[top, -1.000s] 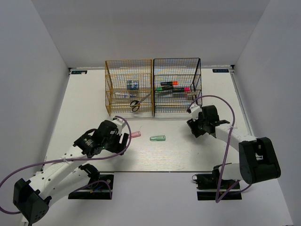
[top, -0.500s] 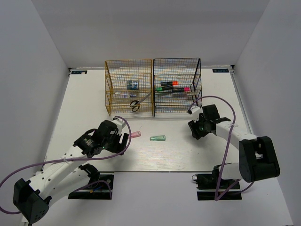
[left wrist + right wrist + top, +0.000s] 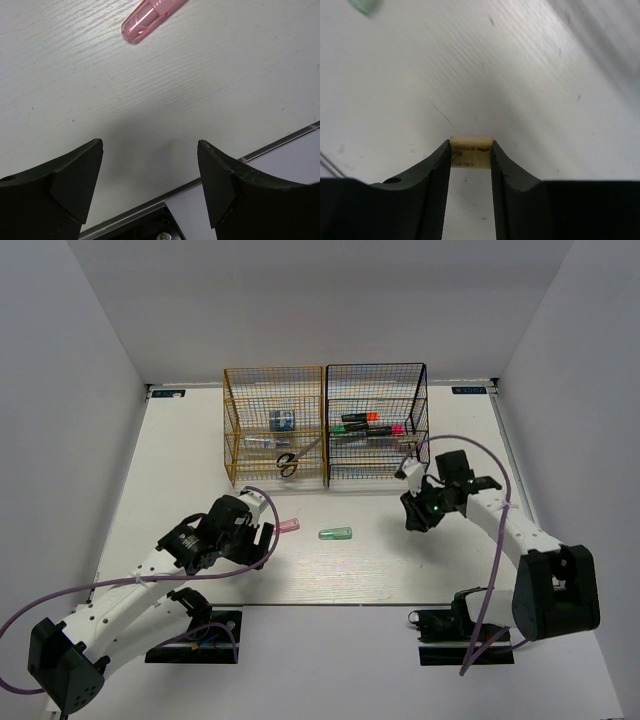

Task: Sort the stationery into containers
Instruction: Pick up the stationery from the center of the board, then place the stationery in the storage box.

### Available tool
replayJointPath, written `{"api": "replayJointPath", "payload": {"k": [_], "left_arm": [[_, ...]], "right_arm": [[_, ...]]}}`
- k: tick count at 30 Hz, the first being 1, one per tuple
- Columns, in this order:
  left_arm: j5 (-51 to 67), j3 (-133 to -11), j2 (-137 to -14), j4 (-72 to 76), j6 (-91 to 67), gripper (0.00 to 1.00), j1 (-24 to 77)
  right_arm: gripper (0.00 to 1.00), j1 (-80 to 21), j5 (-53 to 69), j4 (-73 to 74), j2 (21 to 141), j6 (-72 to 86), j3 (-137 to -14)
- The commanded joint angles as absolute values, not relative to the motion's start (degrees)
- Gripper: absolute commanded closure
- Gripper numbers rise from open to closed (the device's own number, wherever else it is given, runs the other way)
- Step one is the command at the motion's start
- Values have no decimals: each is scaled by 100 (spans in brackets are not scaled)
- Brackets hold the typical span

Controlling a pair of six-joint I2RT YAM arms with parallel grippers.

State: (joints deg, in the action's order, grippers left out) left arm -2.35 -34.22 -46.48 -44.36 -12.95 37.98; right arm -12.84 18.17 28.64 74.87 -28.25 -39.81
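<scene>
The beige eraser sits pinched between the fingers of the right end effector, low over the tabletop near the black rack. This looks like the pickup, and next it needs lifting into a tier. The left end effector hangs wide open and empty, just short of the pink capsule.

The left arm stretches out from the near-left corner of the surface, left fingers spread wide just above it. The right arm bends in from the near-right corner, right fingers pinching the beige eraser.
</scene>
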Motion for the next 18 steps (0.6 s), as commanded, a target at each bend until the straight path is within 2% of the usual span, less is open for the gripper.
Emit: {"api": "replayJointPath", "payload": {"k": [1,3,4,5,6,7,9,10,14,18], "left_arm": [[-193,-3472,-4684,-4386,-1283,14,3779],[-211,-3472,-4676,-4377,-1274,14,3779],[-220,-3480,-4667,-4386,-1266,14,3771],[-228,-3463,-4667,-4386,-1274,14,3779],[-229,-3463,-4658,-4377,-1274,14,3779],[-246,-3454,-4658,-4368,-1283,14,3771],[-237,-3445,-4667,-4386,-1275,14,3788],[-246,-3454,-4693,-4377,-1283,14,3779],[-255,-3454,-4729,-4403,-1274,14,3779],[-299,-3445,-4720,-4395,-1283,14,3779]], "right_arm": [[97,-1318,3408,4231,6944,-3953,-5087],[97,-1345,3742,4263,6882,-4017,-5857],[99,-1345,3683,3697,6891,-3843,-6001],[100,-1353,3361,3343,6917,-3623,-6203],[100,-1380,3027,2940,6995,-2464,-6336],[100,-1380,2119,2300,7074,-2104,-6598],[100,-1380,1742,2329,7678,-1141,-7011],[100,-1389,1549,2538,7856,-942,-7701],[100,-1502,1223,2067,8472,330,-8226],[100,-1600,766,1757,8893,501,-8690]]}}
